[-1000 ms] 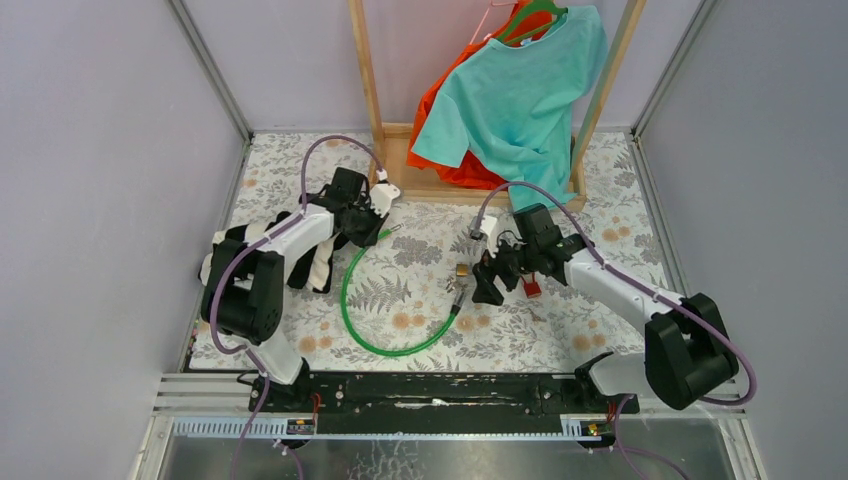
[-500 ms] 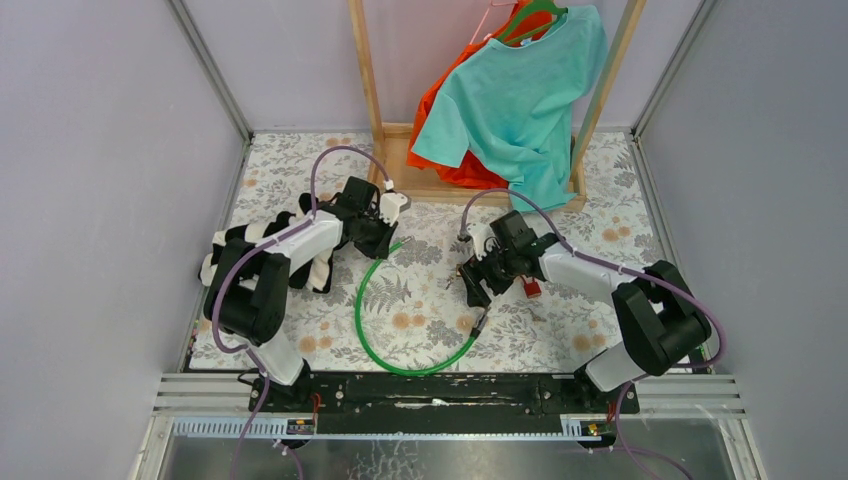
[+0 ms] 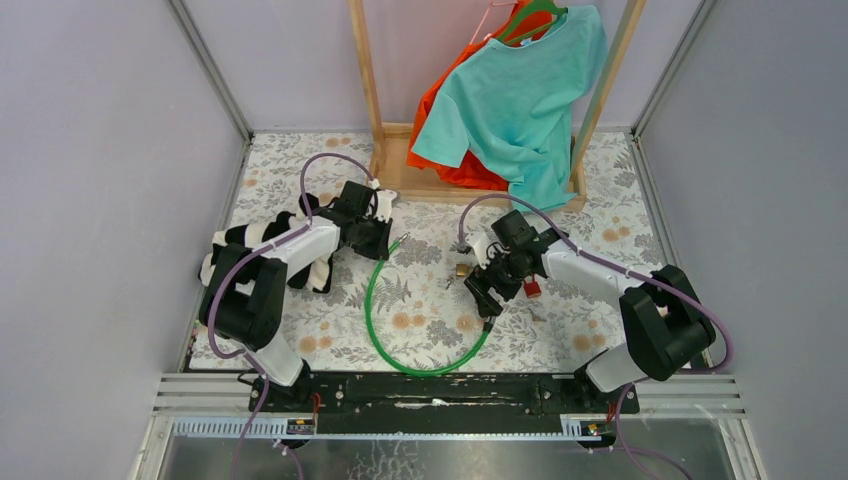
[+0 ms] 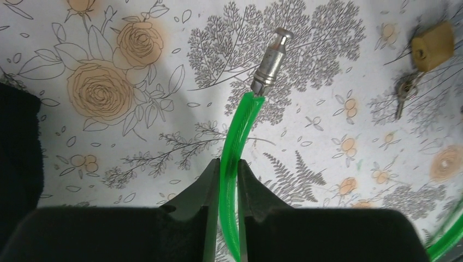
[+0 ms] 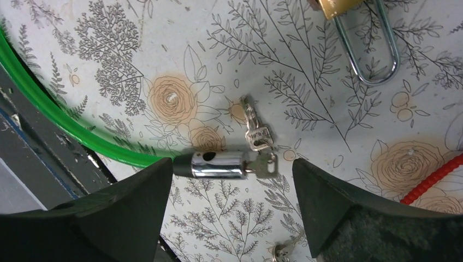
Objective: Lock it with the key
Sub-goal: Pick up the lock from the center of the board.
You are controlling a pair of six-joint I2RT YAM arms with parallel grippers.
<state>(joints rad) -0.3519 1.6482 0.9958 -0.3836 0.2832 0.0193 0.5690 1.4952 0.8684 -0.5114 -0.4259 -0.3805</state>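
Note:
A green cable lock (image 3: 400, 362) lies curved on the floral table. My left gripper (image 4: 228, 170) is shut on the green cable (image 4: 240, 128) a little below its metal pin end (image 4: 271, 57); in the top view it is at the cable's far end (image 3: 385, 243). My right gripper (image 5: 232, 183) is open and hangs over the chrome lock cylinder (image 5: 218, 164), which lies between its fingers untouched. A key (image 5: 267, 164) sits in the cylinder, with a second key (image 5: 253, 130) on the same ring. In the top view the right gripper (image 3: 484, 298) is over the cable's near end.
A brass padlock (image 5: 338, 6) with an open shackle lies just beyond the cylinder and also shows in the left wrist view (image 4: 433, 45). A red coiled cord (image 5: 431, 177) is at the right. A wooden rack with a teal shirt (image 3: 520, 90) stands behind. A black-and-white cloth (image 3: 300, 255) lies left.
The cable's cylinder end has slid right and toward the near edge, widening the loop. The right gripper has settled over the cylinder. The left gripper has stayed shut on the cable.

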